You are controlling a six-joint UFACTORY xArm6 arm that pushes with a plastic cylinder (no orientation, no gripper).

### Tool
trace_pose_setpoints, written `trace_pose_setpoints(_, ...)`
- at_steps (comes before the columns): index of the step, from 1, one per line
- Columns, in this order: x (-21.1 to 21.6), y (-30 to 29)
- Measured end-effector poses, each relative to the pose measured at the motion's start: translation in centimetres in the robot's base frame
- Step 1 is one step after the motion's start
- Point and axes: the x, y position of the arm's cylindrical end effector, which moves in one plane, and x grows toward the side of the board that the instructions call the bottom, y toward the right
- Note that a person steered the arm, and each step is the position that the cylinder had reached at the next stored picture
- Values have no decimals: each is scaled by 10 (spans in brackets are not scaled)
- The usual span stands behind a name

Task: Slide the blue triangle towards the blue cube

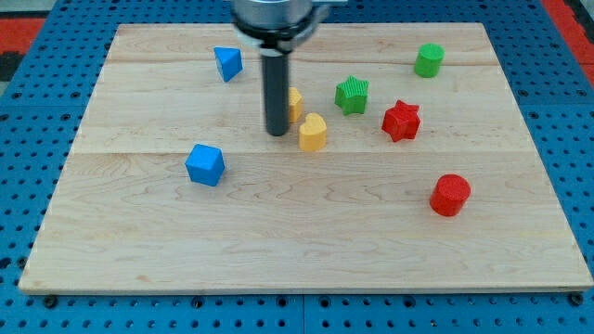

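In the camera view, my tip (277,133) is resting on the tabletop (306,241) near the middle of its upper half. The tool is a plain dark rod with nothing that opens or closes, and it is holding nothing.

The blue triangle (227,63) is lying toward the view's top left, up and to the left of my tip and clearly apart from it. The blue cube (205,165) is sitting lower on the view's left, down and to the left of my tip, also apart from it. The triangle is lying above the cube in the view, slightly to its right, with bare wood showing between them.

A yellow block (294,105) is peeking out just to the right of the rod, partly hidden behind it, so its shape cannot be made out. A yellow heart (313,132) is sitting just beside my tip on the right; whether they are touching cannot be told.

Further right, a green star (352,95) and a red star (401,121) are lying near each other. A green cylinder (429,59) is standing near the view's top right, and a red cylinder (450,195) is standing lower on the right.
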Motion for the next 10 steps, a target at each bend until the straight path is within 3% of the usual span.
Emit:
trace_pose_setpoints(1,6,-10)
trace_pose_setpoints(2,-21,9)
trace_pose_setpoints(4,-73,-8)
trace_pose_setpoints(5,-73,-88)
trace_pose_setpoints(6,-87,-119)
trace_pose_setpoints(7,-93,-82)
trace_pose_setpoints(8,-146,-100)
trace_pose_setpoints(9,-182,-78)
trace_pose_setpoints(10,-156,-78)
